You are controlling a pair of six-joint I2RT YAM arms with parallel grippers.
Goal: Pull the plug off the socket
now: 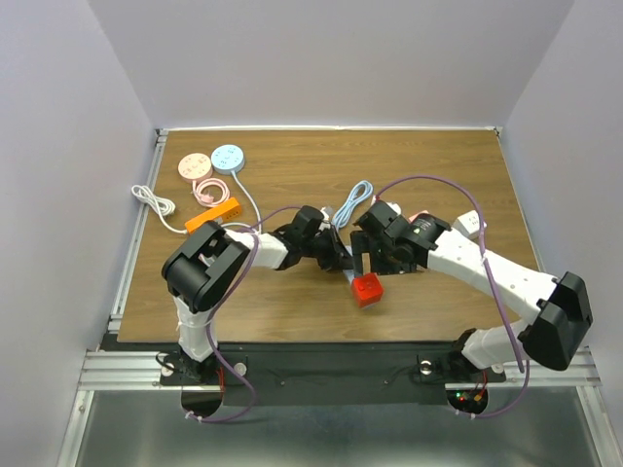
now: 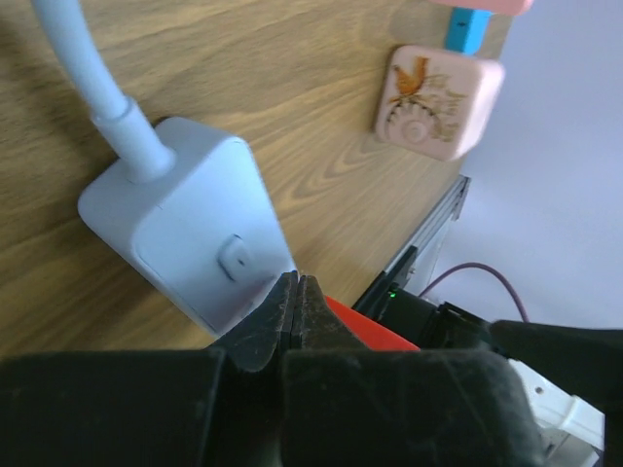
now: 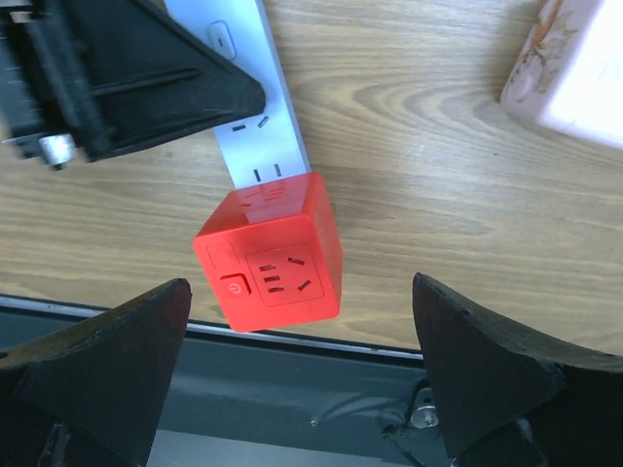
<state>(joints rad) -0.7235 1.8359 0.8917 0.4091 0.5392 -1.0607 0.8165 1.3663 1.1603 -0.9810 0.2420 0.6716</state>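
Note:
A red cube plug (image 1: 367,289) is plugged into the end of a pale blue-white power strip (image 3: 255,117) near the table's front edge. The cube also shows in the right wrist view (image 3: 273,253) and the left wrist view (image 2: 370,333). My left gripper (image 2: 295,284) is shut and empty, its tips resting on the strip (image 2: 185,229) just beside the cube. My right gripper (image 3: 302,365) is open above the cube, with one finger (image 3: 102,375) on each side and well clear of it. In the top view both grippers meet over the strip (image 1: 343,255).
The strip's pale blue cable (image 1: 352,202) runs back across the table. Pink (image 1: 194,164) and blue (image 1: 228,158) round discs, a pink cable (image 1: 207,190), an orange block (image 1: 212,214) and a white cable (image 1: 156,204) lie back left. A white adapter (image 1: 467,225) lies right. The metal front rail (image 3: 292,341) is just in front of the cube.

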